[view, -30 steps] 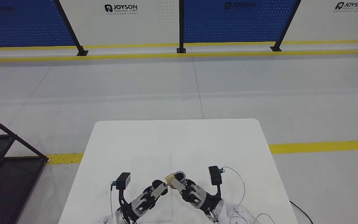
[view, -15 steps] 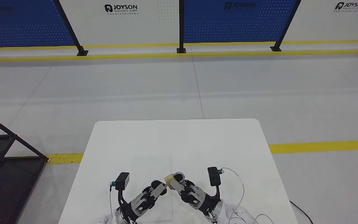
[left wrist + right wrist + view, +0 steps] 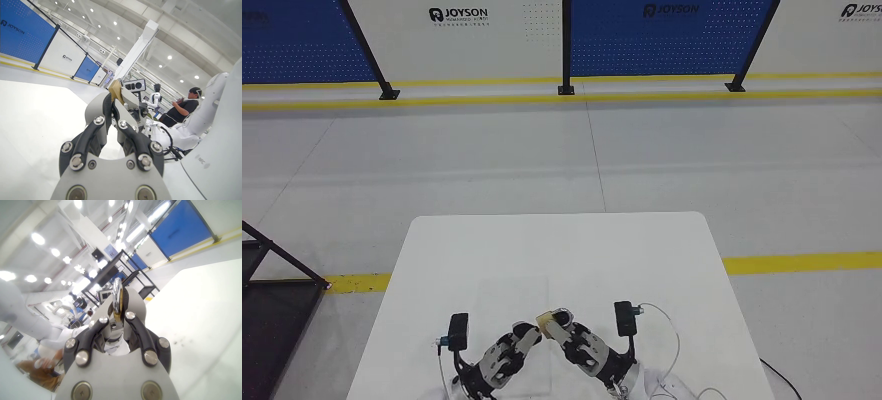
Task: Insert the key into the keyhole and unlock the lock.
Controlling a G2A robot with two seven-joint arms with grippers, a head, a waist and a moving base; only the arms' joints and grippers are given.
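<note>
Brass padlock with chrome shackle (image 3: 116, 289) is clamped in my right hand (image 3: 122, 295) over the white table (image 3: 642, 250); my left hand (image 3: 112, 100), pinched together, meets it, key hidden; I should align squarely, then twist gently.

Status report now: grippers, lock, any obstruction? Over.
Right gripper shut on lock, over table's near edge. Left gripper shut, tips at the lock's brass body. Unlocked or not: cannot tell. No obstruction seen.

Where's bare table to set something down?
Free: far half of the table, plus strips along both side edges. Crowded: near-edge centre, where left gripper and right gripper meet at the lock.
</note>
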